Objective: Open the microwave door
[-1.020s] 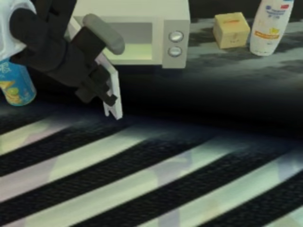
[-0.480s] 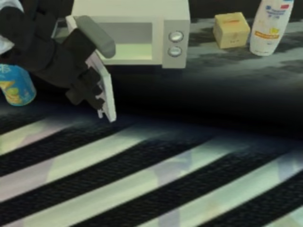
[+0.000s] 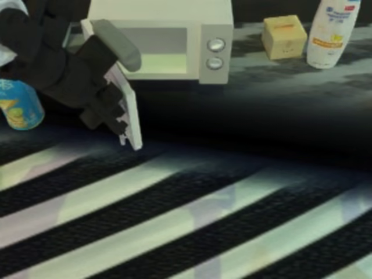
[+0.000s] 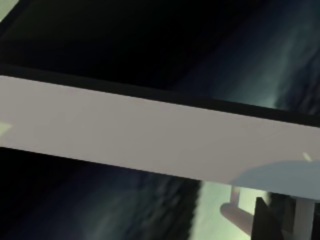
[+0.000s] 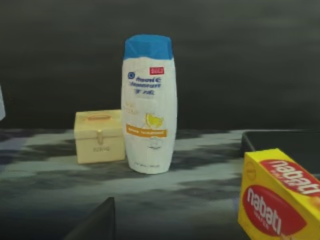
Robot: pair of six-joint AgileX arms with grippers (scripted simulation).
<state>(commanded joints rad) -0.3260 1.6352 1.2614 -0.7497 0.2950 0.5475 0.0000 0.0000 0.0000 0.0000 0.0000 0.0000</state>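
Observation:
The off-white microwave point(image 3: 174, 14) stands at the back of the table, its pale inside showing and two silver knobs point(image 3: 215, 53) on its right panel. The microwave door point(image 3: 131, 113) is swung out toward the front left, edge-on to the top view. My left gripper point(image 3: 119, 124) is shut on the thin white handle bar point(image 4: 239, 216) at the door's free edge. In the left wrist view the door's edge point(image 4: 150, 135) crosses as a broad pale band. My right gripper point(image 5: 100, 222) shows only as a dark sliver in its wrist view and is outside the top view.
A tan cube box point(image 3: 283, 36) and a white shampoo bottle point(image 3: 332, 32) stand at the back right. A blue can point(image 3: 20, 109) is at the left, beside my left arm. A yellow nabati box point(image 5: 277, 197) lies close to the right wrist camera.
Over the last second my left gripper pulled the door's free edge further left and slightly to the front, swinging it wider. Nothing has moved in the last half second.

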